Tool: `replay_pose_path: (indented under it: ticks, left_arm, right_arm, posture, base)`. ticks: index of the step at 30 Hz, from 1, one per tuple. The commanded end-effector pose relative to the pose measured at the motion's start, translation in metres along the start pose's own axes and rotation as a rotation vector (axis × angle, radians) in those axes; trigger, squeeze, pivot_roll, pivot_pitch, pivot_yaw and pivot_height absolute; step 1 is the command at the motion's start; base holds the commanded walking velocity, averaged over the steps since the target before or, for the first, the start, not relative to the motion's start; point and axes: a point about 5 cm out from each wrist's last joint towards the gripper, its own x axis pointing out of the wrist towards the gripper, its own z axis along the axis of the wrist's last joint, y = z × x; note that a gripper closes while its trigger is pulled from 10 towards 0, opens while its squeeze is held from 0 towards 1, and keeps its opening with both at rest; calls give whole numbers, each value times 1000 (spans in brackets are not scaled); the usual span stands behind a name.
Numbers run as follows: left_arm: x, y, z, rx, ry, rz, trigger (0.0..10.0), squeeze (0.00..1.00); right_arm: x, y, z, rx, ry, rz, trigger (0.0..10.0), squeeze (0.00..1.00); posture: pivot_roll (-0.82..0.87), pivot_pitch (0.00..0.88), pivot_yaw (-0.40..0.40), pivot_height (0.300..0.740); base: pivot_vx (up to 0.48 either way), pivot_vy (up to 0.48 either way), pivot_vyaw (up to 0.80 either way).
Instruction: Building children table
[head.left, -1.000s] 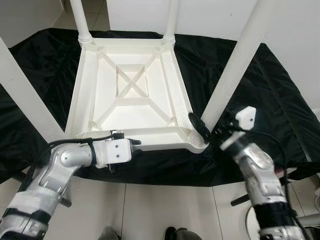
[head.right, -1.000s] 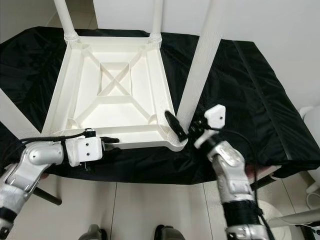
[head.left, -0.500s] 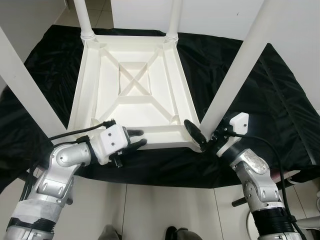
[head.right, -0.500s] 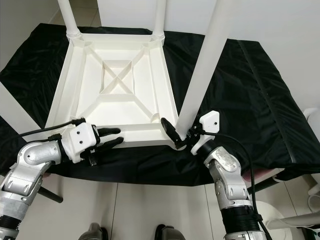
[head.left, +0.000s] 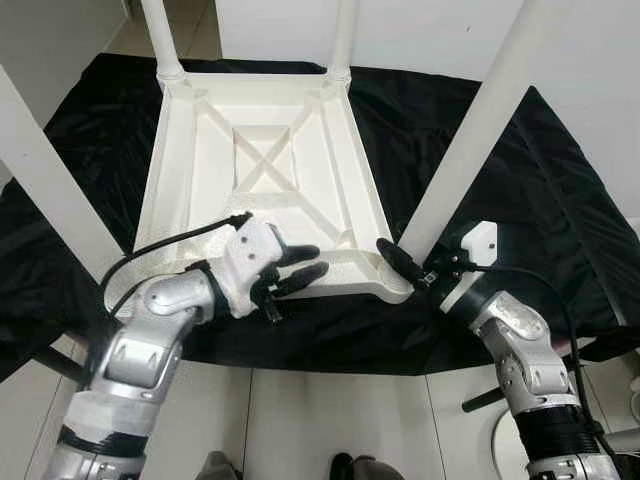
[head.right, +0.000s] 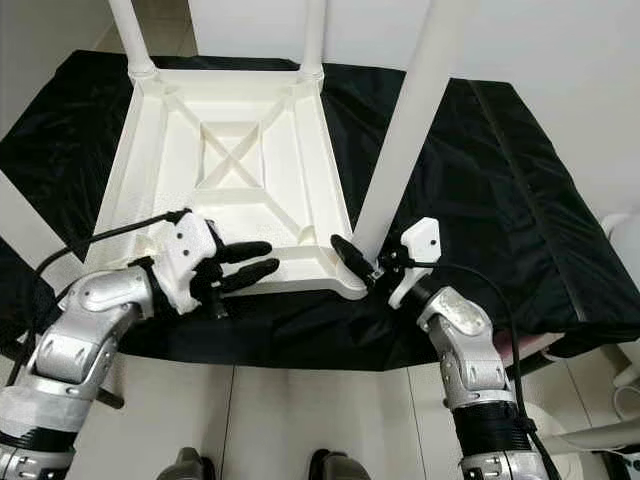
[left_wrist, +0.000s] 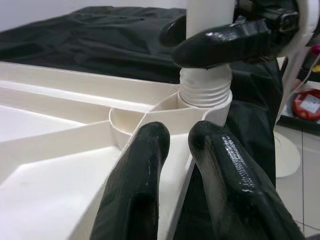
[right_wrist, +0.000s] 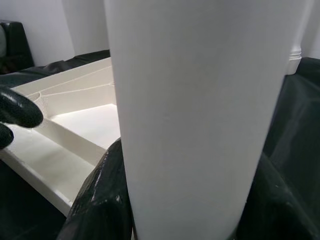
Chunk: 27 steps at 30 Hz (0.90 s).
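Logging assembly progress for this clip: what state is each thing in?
Tabletop: upside down on the black cloth.
Near right leg: upright in its corner socket.
Right claw: shut on that leg's base.
Left claw: open, moving above the tabletop's near rim.

The left arm bends at the elbow and reaches inward, its left end effector (head.left: 300, 272) with the two black fingers (left_wrist: 220, 165) close together, a narrow gap between them. The right arm reaches forward, its right end effector (head.left: 405, 268) spread with fingers on two sides.
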Motion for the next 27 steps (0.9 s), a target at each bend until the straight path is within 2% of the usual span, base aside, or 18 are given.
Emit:
replay_pose_path:
  ticks: [1, 3, 5, 6, 7, 8, 9, 12, 14, 15, 18, 20, 25, 27]
  left_arm:
    - [2, 0, -4, -25, 15, 127, 10000, 0]
    - [7, -7, -6, -83, 21, 153, 10000, 0]
    - [9, -9, -5, -99, 29, 168, 10000, 0]
    - [11, -10, -5, -119, 29, 196, 10000, 0]
    - [11, -10, -5, -119, 29, 196, 10000, 0]
    - [12, -8, -5, -143, 24, 242, 10000, 0]
    - [15, -8, -7, -148, 30, 288, 10000, 0]
    - [17, -9, -8, -150, 34, 318, 10000, 0]
    - [20, -7, -8, -161, 35, 362, 10000, 0]
    - [20, -7, -8, -161, 35, 362, 10000, 0]
    - [21, -2, -7, -171, 26, 416, 10000, 0]
    - [20, -1, -8, -183, 37, 422, 10000, 0]
    - [19, 2, -11, -194, 66, 449, 10000, 0]
    - [19, 4, -11, -192, 66, 467, 10000, 0]
  right_arm:
    - [-3, 2, -7, 10, 48, 17, 0, 0]
    - [-6, 4, -9, 30, 62, 14, 0, 0]
    - [-7, 5, -10, 45, 60, 10, 0, 0]
    - [-7, 6, -9, 58, 58, -15, 2392, 0]
    - [-7, 6, -9, 58, 58, -15, 2392, 0]
    - [-5, 8, -9, 76, 51, -36, 10000, 0]
    - [0, 13, -7, 61, 34, -106, 10000, 0]
    - [4, 16, -5, 48, 20, -156, 10000, 0]
    - [8, 23, -7, 60, 23, -284, 10000, 0]
    - [8, 23, -7, 60, 23, -284, 10000, 0]
    - [9, 29, -9, 107, 19, -424, 10000, 0]
    - [9, 33, -10, 125, 13, -472, 10000, 0]
    - [11, 41, -10, 77, 31, -582, 10000, 0]
    - [10, 42, -13, 88, 51, -697, 10000, 0]
  posture:
    - [54, 108, -43, 740]
    - [47, 102, -44, 740]
    - [44, 99, -45, 740]
    - [41, 97, -44, 740]
    - [41, 97, -44, 740]
    - [28, 91, -33, 740]
    - [28, 91, -33, 740]
    - [23, 95, -35, 740]
    - [21, 100, -32, 740]
    - [21, 100, -32, 740]
    - [20, 104, -31, 740]
    - [20, 103, -30, 740]
    - [13, 109, -27, 740]
    - [11, 110, -28, 740]
  base:
    - [0, 0, 0]
    - [0, 0, 0]
    - [0, 0, 0]
    - [0, 0, 0]
    - [0, 0, 0]
    - [0, 0, 0]
    - [0, 0, 0]
    - [0, 0, 0]
    - [0, 0, 0]
    - [0, 0, 0]
    - [0, 0, 0]
    - [0, 0, 0]
    - [0, 0, 0]
    - [0, 0, 0]
